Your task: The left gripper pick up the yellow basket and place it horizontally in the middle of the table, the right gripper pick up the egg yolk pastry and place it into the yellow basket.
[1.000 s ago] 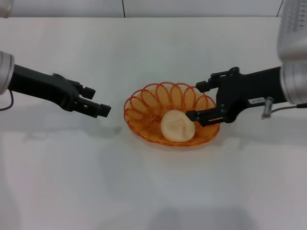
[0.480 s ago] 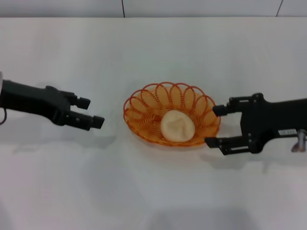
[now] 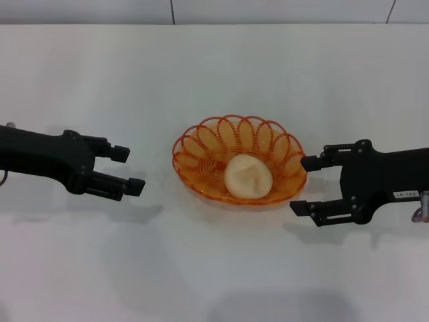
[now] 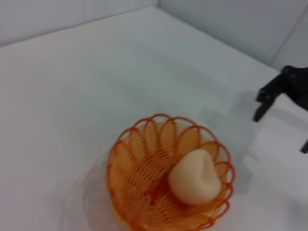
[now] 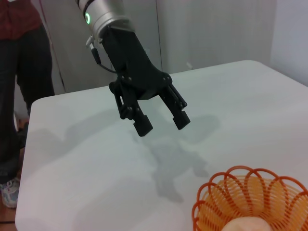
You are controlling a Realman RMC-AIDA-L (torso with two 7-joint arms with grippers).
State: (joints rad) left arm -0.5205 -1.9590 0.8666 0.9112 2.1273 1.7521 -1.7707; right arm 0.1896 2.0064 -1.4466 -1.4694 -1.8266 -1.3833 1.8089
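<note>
- While both arms hang above the white table (image 3: 214, 268), I see my right hand (image 3: 303, 185) nearest me, just right of the orange basket (image 3: 201, 144), fingers spread and gripping nothing.
- At about that depth my left hand (image 3: 131, 170) sits well to the left of the basket, also spread and empty.
- Mid-table, the basket lies flat, and the egg yolk pastry (image 3: 248, 176) rests inside it, toward its near right side.
</note>
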